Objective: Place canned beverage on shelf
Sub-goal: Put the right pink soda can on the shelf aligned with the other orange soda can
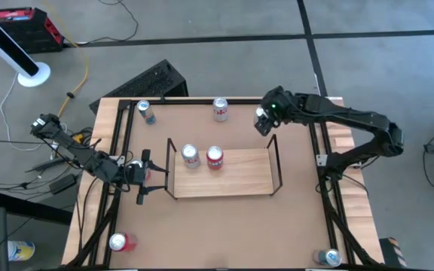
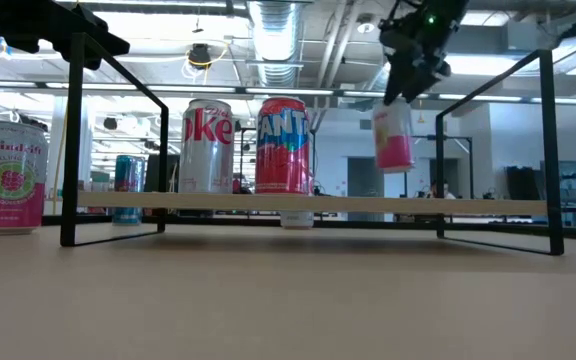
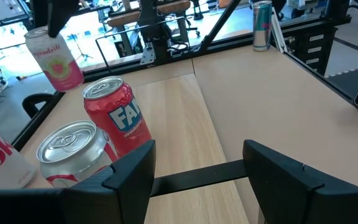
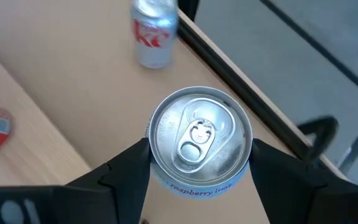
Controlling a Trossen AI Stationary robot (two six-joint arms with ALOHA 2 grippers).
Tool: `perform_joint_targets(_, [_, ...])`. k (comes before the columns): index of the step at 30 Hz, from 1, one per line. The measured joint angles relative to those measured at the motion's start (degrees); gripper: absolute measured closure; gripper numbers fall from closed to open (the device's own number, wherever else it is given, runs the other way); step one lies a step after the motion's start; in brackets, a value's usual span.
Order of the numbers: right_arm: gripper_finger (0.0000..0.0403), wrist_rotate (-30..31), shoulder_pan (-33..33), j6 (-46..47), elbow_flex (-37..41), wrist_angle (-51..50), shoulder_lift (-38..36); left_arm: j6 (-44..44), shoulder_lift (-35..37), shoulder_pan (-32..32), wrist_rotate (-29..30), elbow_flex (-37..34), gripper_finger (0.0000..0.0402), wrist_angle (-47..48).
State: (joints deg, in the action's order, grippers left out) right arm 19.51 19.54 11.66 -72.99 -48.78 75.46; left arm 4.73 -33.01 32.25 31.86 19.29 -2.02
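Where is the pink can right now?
The pink can hangs in the right hand, off the table, just beyond the shelf's right end.

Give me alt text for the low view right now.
The right tool holds a pink can in the air above the light-wood shelf board. A silver cola can and a red soda can stand on it.

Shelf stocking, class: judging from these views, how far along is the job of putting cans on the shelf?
Done: a silver can and a red can stand on the shelf. In hand: the right gripper holds a pink can in the air near the shelf's right end. Left: setting it down; more cans stand on the table, like one behind the shelf. The left gripper waits open at the left end.
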Motion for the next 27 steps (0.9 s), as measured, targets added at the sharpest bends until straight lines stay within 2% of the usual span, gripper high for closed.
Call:
perform_joint_targets(14, [0.0129, -19.4, -8.4, -7.7, 0.0, 4.0, -0.1, 0.0, 0.0, 0.0, 0.0, 0.0, 0.0174, 0.0])
perform_joint_targets(20, [0.0129, -20.1, -12.0, -8.7, 0.5, 7.3, -0.1, 0.0, 0.0, 0.0, 0.0, 0.0, 0.0174, 0.0])
perform_joint_targets(24, [0.0129, -20.1, -13.2, -9.2, 3.8, 12.3, -0.2, 0.0, 0.0, 0.0, 0.0, 0.0, 0.0174, 0.0])
perform_joint_targets(27, [0.0129, -20.0, -13.1, -9.4, 5.8, 12.4, -0.1, 0.0, 0.0, 0.0, 0.0, 0.0, 0.0174, 0.0])
